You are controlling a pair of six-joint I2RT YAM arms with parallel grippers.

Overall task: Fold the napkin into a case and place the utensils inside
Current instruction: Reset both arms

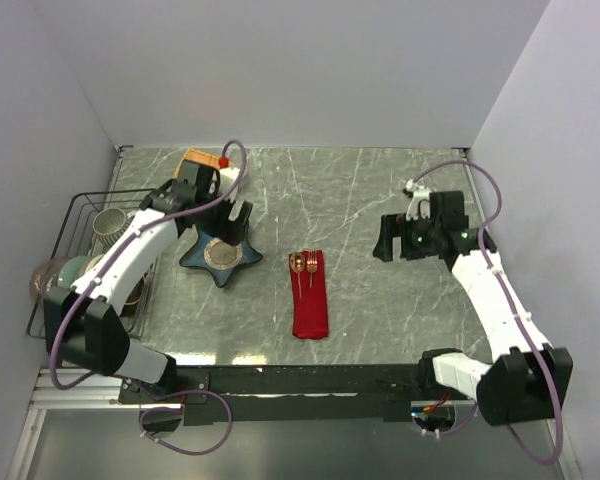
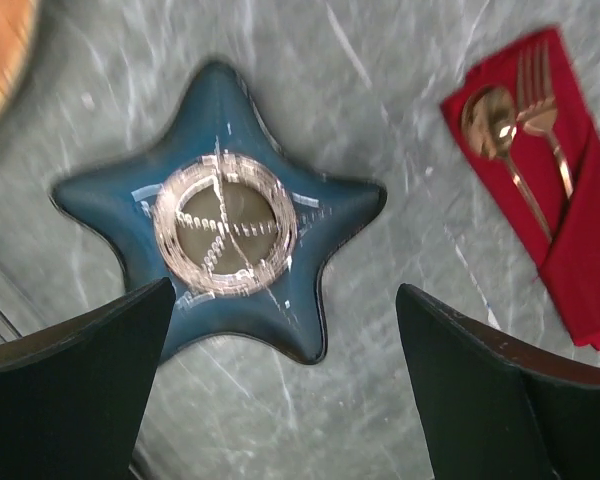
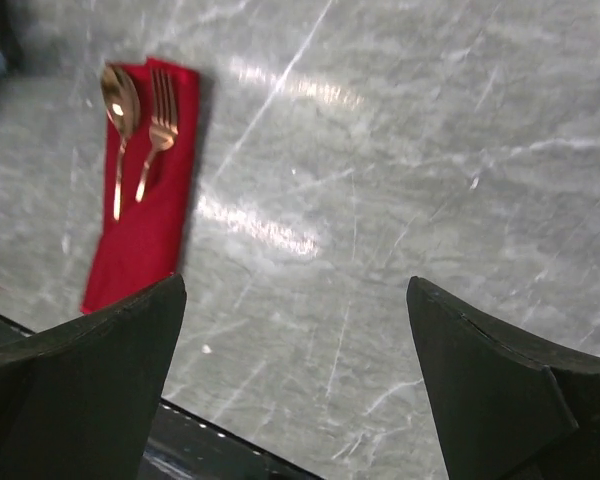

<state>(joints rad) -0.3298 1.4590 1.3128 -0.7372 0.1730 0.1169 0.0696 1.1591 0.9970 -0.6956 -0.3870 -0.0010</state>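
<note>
Your left gripper (image 1: 235, 218) hangs spread above the star dish (image 2: 110, 195), which holds a round glassy piece (image 2: 225, 225). Your right gripper (image 1: 388, 240) is spread too. The case (image 1: 311, 300) lies to its left, with spoon (image 2: 490, 120) and fork (image 2: 540, 100) tucked in.

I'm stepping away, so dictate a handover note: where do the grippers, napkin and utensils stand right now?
Left gripper open, empty, above the blue star-shaped dish.
Right gripper open, empty, over bare table on the right.
Red napkin folded into a narrow case mid-table; copper spoon and fork tucked in, heads showing.
Done: fold and loading, apparently. Left: nothing evident.
</note>
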